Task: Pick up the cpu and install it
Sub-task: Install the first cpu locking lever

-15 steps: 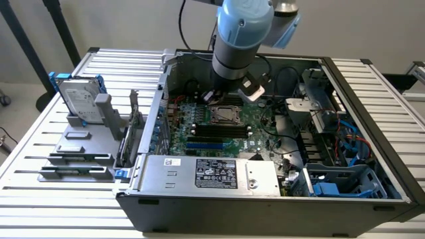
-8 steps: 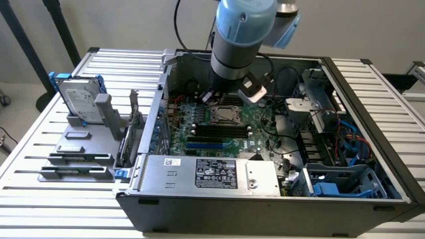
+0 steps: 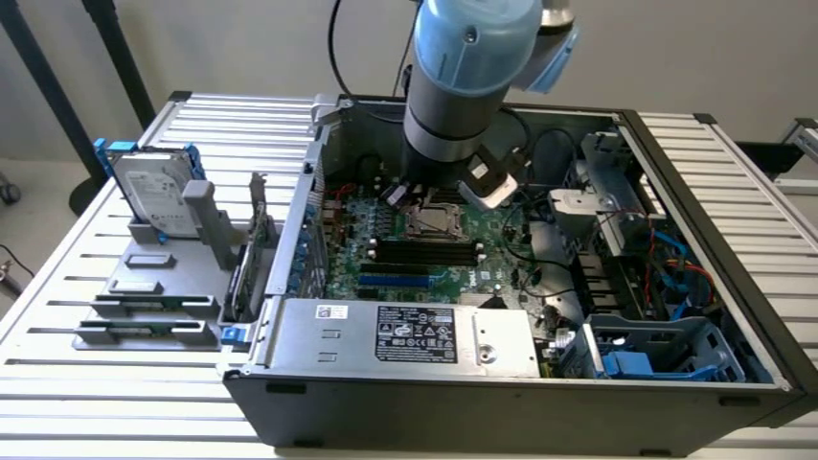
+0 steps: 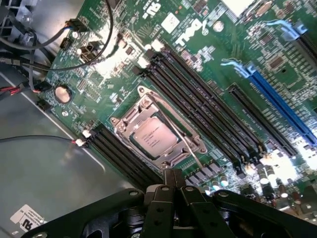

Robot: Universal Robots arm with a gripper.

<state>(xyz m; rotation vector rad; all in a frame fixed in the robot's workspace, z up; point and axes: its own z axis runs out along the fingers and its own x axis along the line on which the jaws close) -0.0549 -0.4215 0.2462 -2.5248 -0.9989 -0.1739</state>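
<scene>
Above the motherboard (image 4: 163, 59), the gripper (image 4: 173, 184) hangs with its black fingers pressed together and nothing between them. Just beyond the fingertips, the cpu (image 4: 154, 138) lies flat in its socket (image 4: 157, 134), silver top up, framed by the metal load plate, with a thin retention lever (image 4: 190, 148) running along one side. Whether that lever is latched down I cannot tell. Empty black memory slots (image 4: 208, 109) run beside the socket, and a blue slot (image 4: 282, 106) lies further off. In the exterior view, the arm (image 3: 463, 86) reaches down into the open computer case (image 3: 511, 393), over the socket (image 3: 435, 222) near the board's middle. Well apart, on the exterior view's left, a grey holder (image 3: 147, 307) on the table (image 3: 115, 383) carries a hard drive (image 3: 153, 199). Judging from this, the picking and placing look done: the chip is seated and released; at most the securing of the socket remains.
</scene>
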